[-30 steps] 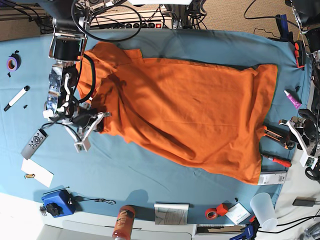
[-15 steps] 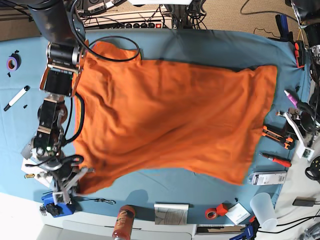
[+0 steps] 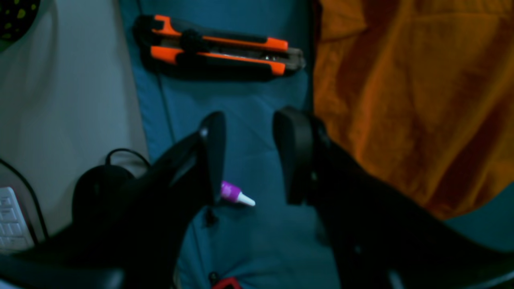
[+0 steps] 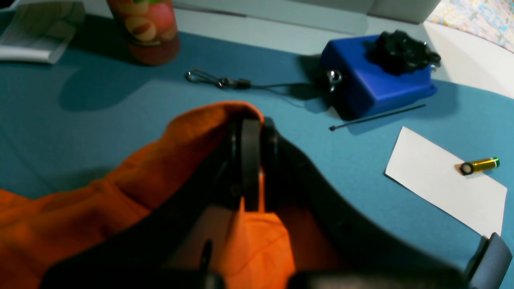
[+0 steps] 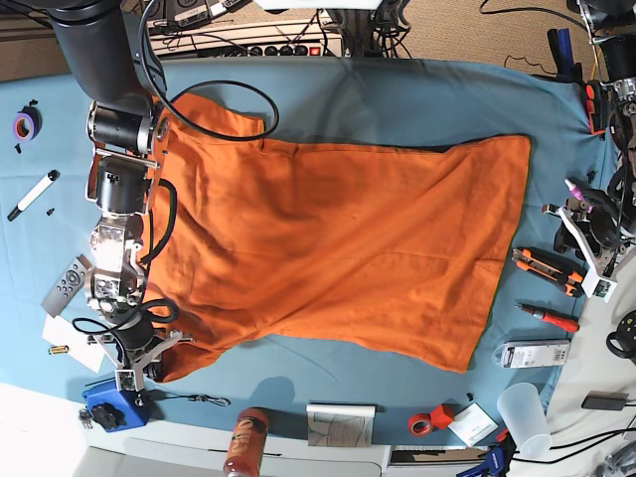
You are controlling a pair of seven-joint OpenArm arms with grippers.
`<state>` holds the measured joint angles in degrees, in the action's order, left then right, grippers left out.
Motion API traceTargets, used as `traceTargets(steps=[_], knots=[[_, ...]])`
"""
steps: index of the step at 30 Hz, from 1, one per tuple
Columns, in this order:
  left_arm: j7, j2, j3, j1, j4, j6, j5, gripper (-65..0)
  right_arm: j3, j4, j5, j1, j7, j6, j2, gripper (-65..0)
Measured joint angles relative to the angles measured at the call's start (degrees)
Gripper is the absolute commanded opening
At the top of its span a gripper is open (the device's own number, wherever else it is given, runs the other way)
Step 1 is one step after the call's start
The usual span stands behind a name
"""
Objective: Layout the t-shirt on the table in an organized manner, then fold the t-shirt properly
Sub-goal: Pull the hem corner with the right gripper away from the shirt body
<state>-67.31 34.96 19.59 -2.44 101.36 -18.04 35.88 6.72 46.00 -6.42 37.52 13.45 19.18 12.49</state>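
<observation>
- The shirt (image 5: pixel 328 248) is spread across the middle of the tabletop (image 5: pixel 397 94), mostly flat, with its hem toward the side of the left claw
- One corner of the shirt (image 4: pixel 192 132) is pinched by the right claw (image 4: pixel 251 160), whose jaws are pressed together on the cloth near the tabletop's front edge
- The left claw (image 3: pixel 249 156) is held spread and empty above bare blue cloth, just beside the shirt's edge (image 3: pixel 401 100); nothing is gripped there
- The step in hand is judged to be laying out: the pinched corner should be drawn outward and low, so that the cloth is pulled taut without being lifted into new creases
- The corner should be set down flat before release, since the fabric near it is seen bunched in the right wrist view
- The pull is best kept short of the blue box (image 4: pixel 373 80), which lies close ahead of the claw
- Care is needed at the other end, where a cutter (image 3: pixel 217 46) and a small purple-capped tube (image 3: pixel 235 194) lie near the left claw
- As for containers, a clear cup (image 5: pixel 522 417) by the tabletop's corner appears empty; the can (image 4: pixel 142 28) is seen only in part, and its contents cannot be told
</observation>
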Motion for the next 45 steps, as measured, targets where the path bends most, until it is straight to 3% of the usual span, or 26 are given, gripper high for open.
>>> traceTargets(steps=[1,3,5,17,20,31,33,36,37,41,45], knots=[[0.00,0.00,0.00,0.00,0.00,0.00,0.00,-40.7,0.00,0.00,0.02,0.11,-0.04,0.02,0.02,-64.2],[0.00,-0.02,0.00,0.00,0.00,0.00,0.00,-40.7,0.00,0.02,0.00,0.13,-1.09,-0.13,0.02,-54.6],[0.00,-0.02,0.00,0.00,0.00,0.00,0.00,-40.7,0.00,0.02,0.00,0.15,-2.36,-0.13,0.02,-49.3],[0.44,-0.02,0.00,0.00,0.00,0.00,0.00,-40.7,0.00,3.72,2.12,4.94,-3.02,0.00,0.07,-49.3],[0.55,-0.02,0.00,0.00,0.00,0.00,0.00,-40.7,0.00,4.59,2.73,7.13,3.58,0.00,0.09,-49.3],[0.96,-0.02,0.00,0.00,0.00,0.00,0.00,-40.7,0.00,4.63,2.38,6.64,16.57,0.13,0.20,-49.3],[0.96,-0.02,0.00,0.00,0.00,0.00,-0.02,-40.7,0.00,4.63,2.16,6.43,15.61,0.07,0.22,-49.3],[0.98,-0.02,0.00,0.00,0.00,0.00,0.00,-40.7,0.00,4.61,2.21,5.40,5.09,-0.87,0.17,-49.3],[0.98,0.00,0.00,0.00,0.00,0.00,0.00,-40.7,0.00,4.63,2.21,5.09,3.82,-1.44,0.17,-49.3],[1.01,-0.02,0.00,0.00,0.00,0.00,0.02,-40.7,-0.02,4.61,1.99,4.52,10.75,2.91,0.33,-49.3],[1.38,0.00,0.00,0.00,0.00,0.00,-0.02,-40.7,-0.04,4.59,1.88,4.52,10.73,2.62,0.33,-49.3]])
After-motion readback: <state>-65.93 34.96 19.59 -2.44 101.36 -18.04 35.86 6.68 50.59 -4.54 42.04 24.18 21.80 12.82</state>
